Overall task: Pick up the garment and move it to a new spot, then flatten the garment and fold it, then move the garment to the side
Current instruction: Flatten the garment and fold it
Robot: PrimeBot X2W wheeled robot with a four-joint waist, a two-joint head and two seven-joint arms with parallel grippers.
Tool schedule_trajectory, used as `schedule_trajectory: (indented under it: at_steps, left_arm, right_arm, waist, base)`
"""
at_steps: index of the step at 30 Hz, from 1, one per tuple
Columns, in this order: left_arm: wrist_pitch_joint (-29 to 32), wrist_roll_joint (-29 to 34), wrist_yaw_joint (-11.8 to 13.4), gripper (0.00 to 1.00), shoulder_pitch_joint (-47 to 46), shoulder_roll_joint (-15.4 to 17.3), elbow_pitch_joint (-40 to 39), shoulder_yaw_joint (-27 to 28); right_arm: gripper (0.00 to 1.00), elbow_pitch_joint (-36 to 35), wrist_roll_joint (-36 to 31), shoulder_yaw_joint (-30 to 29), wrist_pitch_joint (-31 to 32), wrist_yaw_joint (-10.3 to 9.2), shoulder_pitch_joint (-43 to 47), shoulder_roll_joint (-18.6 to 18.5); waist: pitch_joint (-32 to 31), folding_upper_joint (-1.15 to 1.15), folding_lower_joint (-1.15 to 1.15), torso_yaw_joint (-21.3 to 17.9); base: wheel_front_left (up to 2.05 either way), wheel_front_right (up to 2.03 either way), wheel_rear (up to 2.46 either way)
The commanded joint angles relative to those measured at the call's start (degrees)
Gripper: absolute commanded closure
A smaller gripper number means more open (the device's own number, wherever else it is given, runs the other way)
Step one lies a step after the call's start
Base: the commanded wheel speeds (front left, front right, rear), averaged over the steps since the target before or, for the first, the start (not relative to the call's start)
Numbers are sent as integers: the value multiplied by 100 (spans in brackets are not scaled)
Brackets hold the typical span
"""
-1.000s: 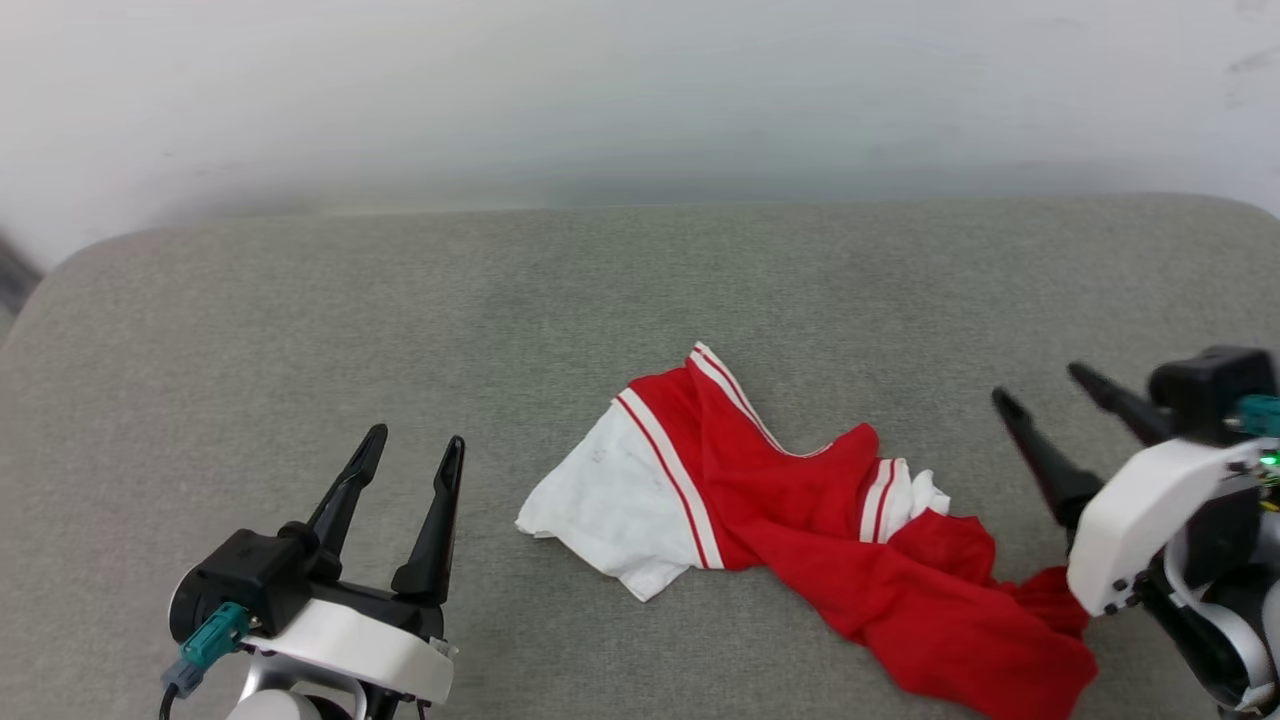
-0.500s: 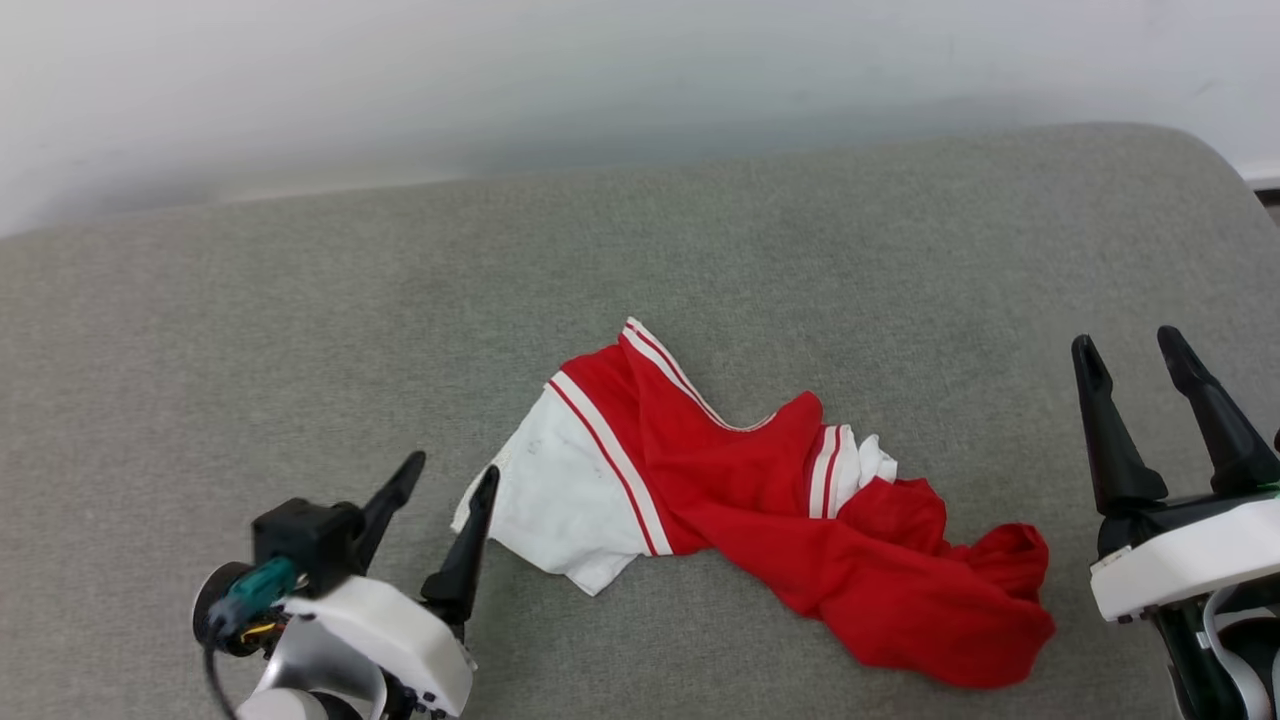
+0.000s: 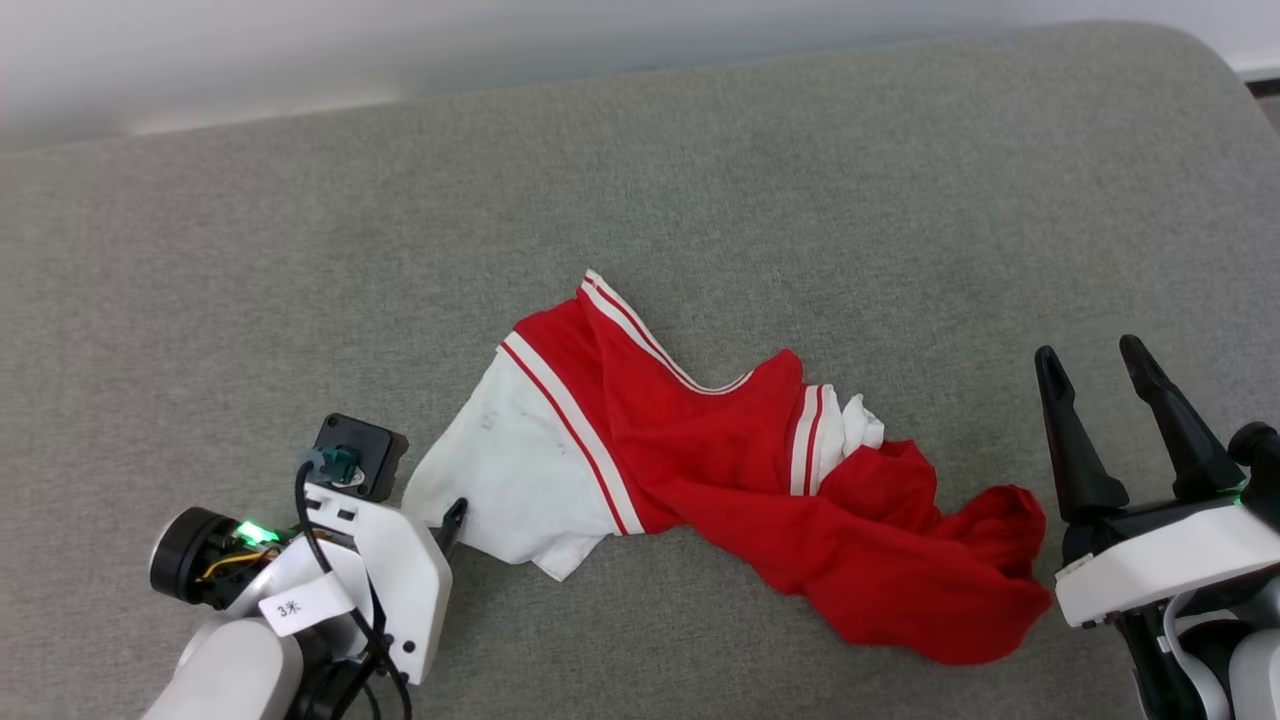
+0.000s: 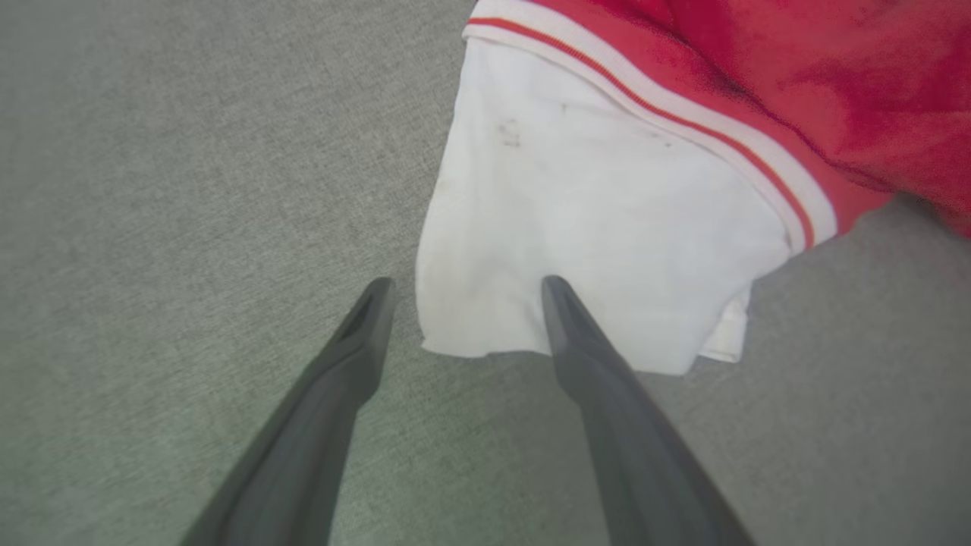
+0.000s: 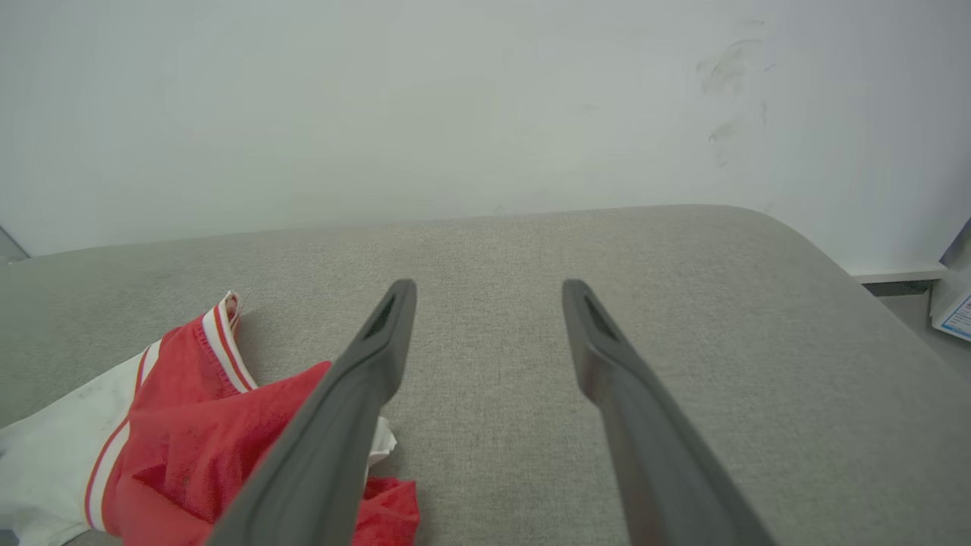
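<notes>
**Inspector:** Where is the garment?

**Assessor:** The garment (image 3: 720,470) lies crumpled on the grey cushion (image 3: 300,220), between the two grippers. Its white sleeve (image 4: 607,197) points to the robot's left. The red body is bunched in folds toward the right, and striped trim shows along the sleeve seam.

**Inspector:** Left gripper?

**Assessor:** The left gripper (image 4: 466,283) has its jaws wide apart and holds nothing. It is tipped down at the sleeve's near corner. One finger is over the white cloth and the other over bare cushion, so the sleeve's edge runs between them. Whether either tip touches the cloth cannot be told.

**Inspector:** Right gripper?

**Assessor:** The right gripper (image 3: 1088,350) is also spread wide and empty. It sits just beside the red end of the garment and apart from it. Its fingers point across the cushion toward the pale wall (image 5: 379,114).
</notes>
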Motion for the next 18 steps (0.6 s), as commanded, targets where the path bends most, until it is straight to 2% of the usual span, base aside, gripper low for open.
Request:
schedule_trajectory:
  at_steps: [1,8,9,10,11,18]
  left_arm:
    - [68,75,20,0,-84,60,77,-30]
    - [476,-52,-166,0,-80,-6,601,-313]
    - [499,-98,-184,49,-28,-32,674,-344]
    - [486,-147,-197,93,27,-54,734,-357]
    - [465,-180,-221,100,92,-76,769,-379]
    - [-310,-142,-29,100,154,-72,619,-45]
  right_arm:
    - [0,25,27,7,-55,-4,-104,43]
    - [0,167,-27,61,-221,-4,-204,85]
    - [0,189,-34,59,-233,-4,-207,86]
    - [0,209,-42,58,-250,-4,-209,87]
    - [0,229,-61,52,-256,-4,-211,88]
    - [0,366,-152,8,-199,-4,-145,58]
  waist:
    - [150,0,0,-63]
    - [395,0,0,-138]
    - [406,0,0,-143]
    - [411,0,0,-144]
    - [409,0,0,-139]
    - [197,0,0,45]
  base:
    - [0,0,0]
    - [0,0,0]
    - [0,0,0]
    - [0,0,0]
    - [0,0,0]
    - [0,0,0]
